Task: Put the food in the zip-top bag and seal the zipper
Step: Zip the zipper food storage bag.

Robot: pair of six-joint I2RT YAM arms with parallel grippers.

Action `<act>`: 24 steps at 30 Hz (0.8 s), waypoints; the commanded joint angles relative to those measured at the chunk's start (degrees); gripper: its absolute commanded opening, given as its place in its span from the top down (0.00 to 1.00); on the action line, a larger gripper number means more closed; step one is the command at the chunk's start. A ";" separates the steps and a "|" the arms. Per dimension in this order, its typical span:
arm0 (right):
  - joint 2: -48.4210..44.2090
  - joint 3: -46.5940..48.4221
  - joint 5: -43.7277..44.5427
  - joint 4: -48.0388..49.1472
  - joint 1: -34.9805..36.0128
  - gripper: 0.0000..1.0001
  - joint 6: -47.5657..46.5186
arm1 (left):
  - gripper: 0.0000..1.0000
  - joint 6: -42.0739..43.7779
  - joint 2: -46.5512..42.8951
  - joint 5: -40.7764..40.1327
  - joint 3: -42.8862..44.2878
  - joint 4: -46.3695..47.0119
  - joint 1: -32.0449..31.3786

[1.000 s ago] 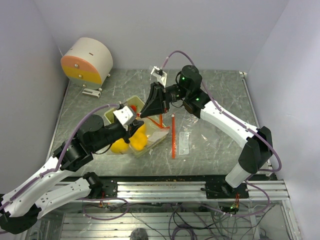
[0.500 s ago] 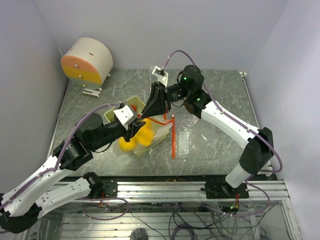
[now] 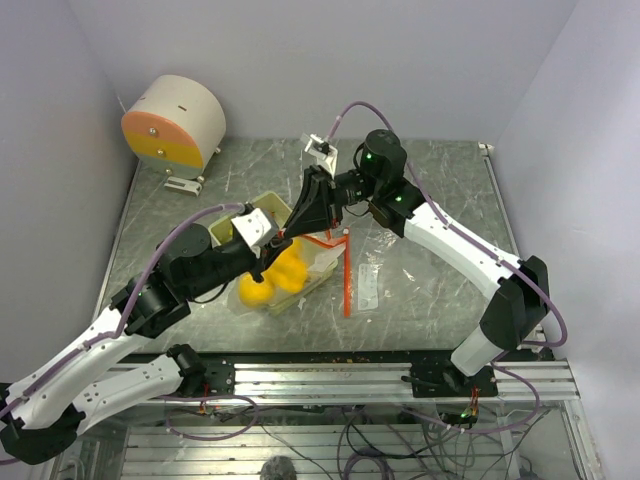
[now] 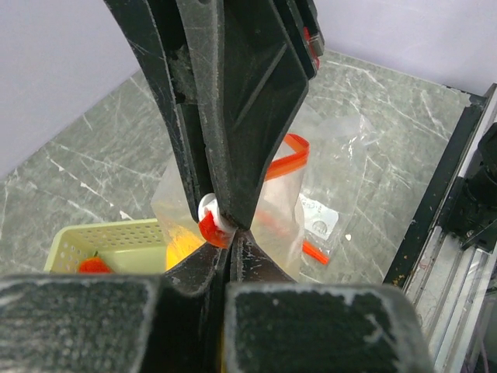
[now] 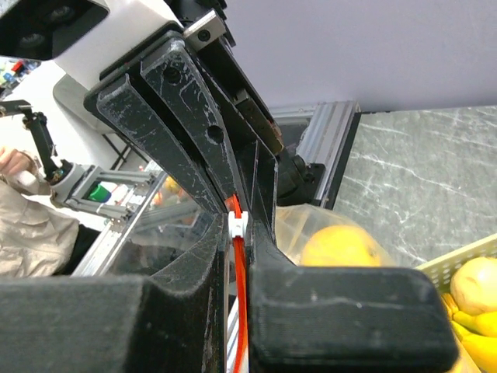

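Note:
The clear zip-top bag (image 3: 305,262) hangs between my two grippers over the pale green tray (image 3: 265,203), with yellow fruits (image 3: 272,274) inside it. My left gripper (image 3: 270,248) is shut on the bag's mouth edge, and its tips (image 4: 231,237) meet the right gripper's tips. My right gripper (image 3: 288,232) is shut on the red-orange zipper (image 5: 236,264) at its white slider (image 5: 238,224). The zipper (image 3: 326,240) bows out to the right, also seen in the left wrist view (image 4: 291,154). A yellow fruit (image 5: 338,245) shows through the bag. A small red piece (image 4: 94,265) lies in the tray (image 4: 109,237).
A second clear bag with a label (image 3: 369,285) and a red-orange strip (image 3: 347,280) lies flat on the table to the right. More yellow fruits (image 5: 474,287) sit in the tray. A round white and orange device (image 3: 175,122) stands at the back left.
My left gripper has hardly moved and still meets the right gripper's tips. The bag with its yellow fruits has shifted slightly up and right with it.

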 commanded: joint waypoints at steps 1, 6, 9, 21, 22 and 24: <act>-0.32 1.61 2.24 -10.73 -0.20 1.00 -11.23 | 0.93 -1.56 -2.76 -3.95 0.12 2.32 -0.16; 1.65 0.88 1.05 -9.19 -1.46 1.00 -12.32 | 0.93 -1.66 -4.41 -4.89 0.65 0.39 -0.19; 1.63 0.48 -0.86 -8.00 -1.65 1.00 -13.40 | 0.93 -1.53 -4.33 -5.16 0.43 -0.74 -0.16; -0.68 -3.13 -0.43 -15.64 -6.51 1.00 -27.22 | 0.93 -0.99 -7.19 -11.67 2.87 -5.58 -0.16; -0.57 -3.31 -0.45 -15.45 -6.99 1.00 -27.22 | 0.93 -0.85 -7.49 -12.46 3.36 -6.43 -0.18; -0.07 -3.56 -0.75 -15.43 -7.76 1.00 -27.35 | 0.93 -0.62 -8.29 -13.68 4.21 -7.86 -0.20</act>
